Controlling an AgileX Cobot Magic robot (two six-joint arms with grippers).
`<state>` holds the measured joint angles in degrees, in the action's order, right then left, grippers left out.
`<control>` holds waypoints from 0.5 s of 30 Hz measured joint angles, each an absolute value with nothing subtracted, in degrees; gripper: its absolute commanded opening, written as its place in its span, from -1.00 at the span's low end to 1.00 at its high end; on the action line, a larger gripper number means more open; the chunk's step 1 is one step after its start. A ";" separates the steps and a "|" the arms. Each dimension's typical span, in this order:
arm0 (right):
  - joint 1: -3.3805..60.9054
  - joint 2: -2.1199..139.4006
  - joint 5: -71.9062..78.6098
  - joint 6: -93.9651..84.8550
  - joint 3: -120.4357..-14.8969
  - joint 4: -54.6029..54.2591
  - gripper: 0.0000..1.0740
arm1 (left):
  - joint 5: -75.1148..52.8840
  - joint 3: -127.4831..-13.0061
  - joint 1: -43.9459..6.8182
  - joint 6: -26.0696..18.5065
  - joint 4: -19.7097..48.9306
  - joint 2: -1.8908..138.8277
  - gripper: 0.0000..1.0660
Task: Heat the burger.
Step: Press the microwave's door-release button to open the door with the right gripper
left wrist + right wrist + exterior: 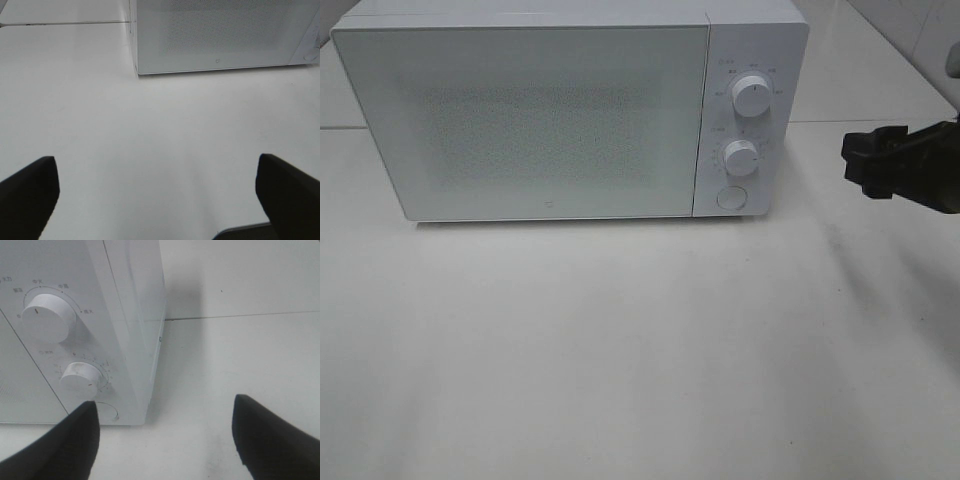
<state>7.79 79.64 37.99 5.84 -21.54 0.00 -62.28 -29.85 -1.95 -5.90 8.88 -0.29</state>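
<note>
Right tool [853, 163] open, just beside the closed microwave [520, 120].

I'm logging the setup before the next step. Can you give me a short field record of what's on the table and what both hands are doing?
microwave: on the white table, door shut
controls: upper dial, lower dial, round button below them
right hand: open, empty, right of the control panel, touching nothing
left hand: open, empty, over bare table in front of the microwave
burger: not visible in any view
</note>
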 measured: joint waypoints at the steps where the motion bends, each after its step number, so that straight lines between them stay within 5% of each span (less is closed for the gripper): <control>1: 7.79 79.64 37.99 5.84 -21.54 0.00 0.37 | -62.28 -29.85 -1.95 -5.90 8.88 -0.29 0.88; 15: 9.05 87.83 63.20 4.30 -11.52 -3.84 0.37 | -62.28 -29.85 -1.95 -5.90 8.88 -0.29 0.88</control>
